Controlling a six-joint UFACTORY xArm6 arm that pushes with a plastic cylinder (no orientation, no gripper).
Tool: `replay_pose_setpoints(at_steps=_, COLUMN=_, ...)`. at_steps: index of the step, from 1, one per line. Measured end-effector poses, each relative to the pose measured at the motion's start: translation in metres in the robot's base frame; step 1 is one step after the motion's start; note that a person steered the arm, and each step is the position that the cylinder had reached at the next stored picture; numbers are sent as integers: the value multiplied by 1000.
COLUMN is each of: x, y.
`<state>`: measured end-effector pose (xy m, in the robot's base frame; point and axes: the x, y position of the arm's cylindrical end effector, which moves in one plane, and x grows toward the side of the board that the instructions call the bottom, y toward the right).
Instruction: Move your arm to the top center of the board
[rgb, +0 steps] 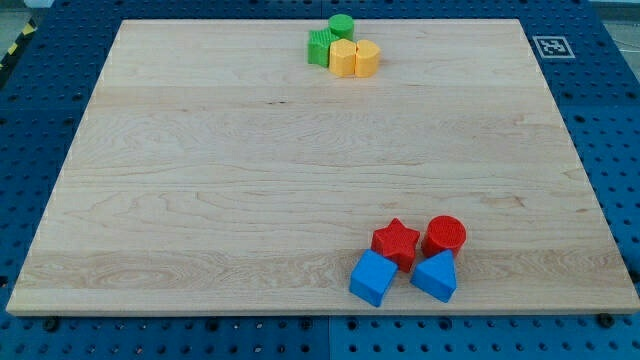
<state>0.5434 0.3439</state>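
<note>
My tip and rod do not show in the camera view. At the view's top centre of the wooden board (200, 150) sits a tight cluster: a green cylinder (341, 26), a green star-like block (321, 46), a yellow block (343, 58) and a yellow hexagonal block (367, 57). At the view's bottom right sits a second cluster: a red star (396, 241), a red cylinder (445, 236), a blue cube (373, 277) and a blue wedge-like block (435, 276).
A black-and-white marker tag (552, 46) lies at the board's top right corner. A blue perforated table (40, 110) surrounds the board.
</note>
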Motion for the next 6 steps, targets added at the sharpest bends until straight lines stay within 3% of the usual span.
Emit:
replay_pose_setpoints(at_steps=3, x=-281, y=-32)
replay_pose_setpoints(at_steps=4, x=-351, y=-101)
replay_pose_setpoints(at_steps=5, x=-352, y=-117)
replay_pose_setpoints(at_steps=6, x=-351, y=-187)
